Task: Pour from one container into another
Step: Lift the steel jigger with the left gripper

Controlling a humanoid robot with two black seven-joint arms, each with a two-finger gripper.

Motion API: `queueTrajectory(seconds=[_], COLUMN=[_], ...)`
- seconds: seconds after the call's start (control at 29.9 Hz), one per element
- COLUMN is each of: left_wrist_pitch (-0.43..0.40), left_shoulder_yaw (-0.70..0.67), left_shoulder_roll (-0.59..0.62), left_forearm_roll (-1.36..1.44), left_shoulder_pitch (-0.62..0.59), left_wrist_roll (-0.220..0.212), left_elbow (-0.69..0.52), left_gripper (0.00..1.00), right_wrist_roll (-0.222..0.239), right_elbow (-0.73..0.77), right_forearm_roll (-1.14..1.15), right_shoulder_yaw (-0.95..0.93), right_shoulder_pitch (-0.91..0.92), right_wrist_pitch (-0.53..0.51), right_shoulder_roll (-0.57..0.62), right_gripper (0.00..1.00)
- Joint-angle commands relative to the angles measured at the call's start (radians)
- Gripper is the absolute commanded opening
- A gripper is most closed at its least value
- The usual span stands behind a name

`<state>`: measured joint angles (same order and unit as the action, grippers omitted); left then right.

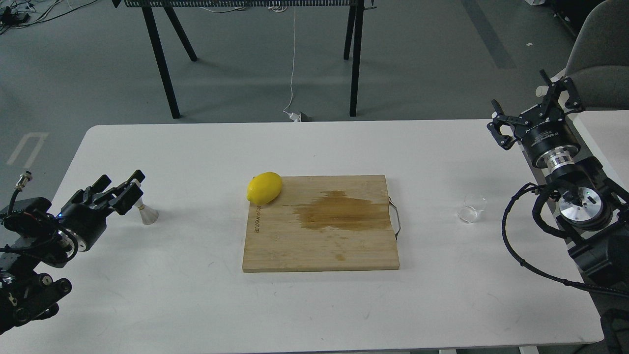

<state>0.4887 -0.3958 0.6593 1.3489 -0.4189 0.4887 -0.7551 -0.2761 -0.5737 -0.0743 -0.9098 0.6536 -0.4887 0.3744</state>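
From the head view, the glass cup (471,208) sits far right on the tabletop (196,295), the jigger (146,212) far left, well apart. Carrying the cup that far risks spilling, and the narrow-waisted jigger could tip. Left hand (120,189) hovers spread by the jigger; right hand (533,110) is raised, released, grasping nothing.

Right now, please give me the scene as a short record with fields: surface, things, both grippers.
surface: white table
centre: wooden cutting board with a dark wet-looking stain
lemon: on the board's far left corner
steel jigger: upright, left of the board
glass cup: upright, right of the board
left gripper: open, at the jigger's upper part; contact unclear
right gripper: open, raised, apart from the cup
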Motion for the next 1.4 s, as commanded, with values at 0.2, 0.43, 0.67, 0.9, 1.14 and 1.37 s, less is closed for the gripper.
queueTrajectory(seconds=[0.2, 0.43, 0.67, 0.9, 1.14, 1.37], left_wrist_pitch=[0.0, 0.0, 0.0, 0.0, 0.0, 0.0], left_shoulder_yaw=[0.002, 0.002, 0.002, 0.002, 0.012, 0.012], left_shoulder_roll=[-0.027, -0.033, -0.053, -0.067, -0.078, -0.079], left_forearm_roll=[0.001, 0.001, 0.001, 0.001, 0.001, -0.001], left_shoulder_pitch=[-0.001, -0.003, -0.003, -0.003, -0.003, -0.003], left_wrist_roll=[0.0, 0.0, 0.0, 0.0, 0.0, 0.0], left_elbow=[0.023, 0.031, 0.042, 0.065, 0.068, 0.068], left_gripper=[1.0, 1.0, 1.0, 1.0, 1.0, 1.0], right_wrist_roll=[-0.002, -0.002, -0.002, -0.002, -0.002, -0.002], right_elbow=[0.0, 0.0, 0.001, 0.001, 0.001, 0.001], right_forearm_roll=[0.001, -0.001, -0.001, -0.001, -0.001, -0.001], right_shoulder_yaw=[0.0, 0.0, 0.0, 0.0, 0.0, 0.0], right_shoulder_pitch=[-0.002, -0.002, -0.002, -0.003, -0.003, -0.008], right_wrist_pitch=[0.0, 0.0, 0.0, 0.0, 0.0, 0.0], right_shoulder_roll=[0.0, 0.0, 0.0, 0.0, 0.0, 0.0], right_gripper=[1.0, 1.0, 1.0, 1.0, 1.0, 1.0])
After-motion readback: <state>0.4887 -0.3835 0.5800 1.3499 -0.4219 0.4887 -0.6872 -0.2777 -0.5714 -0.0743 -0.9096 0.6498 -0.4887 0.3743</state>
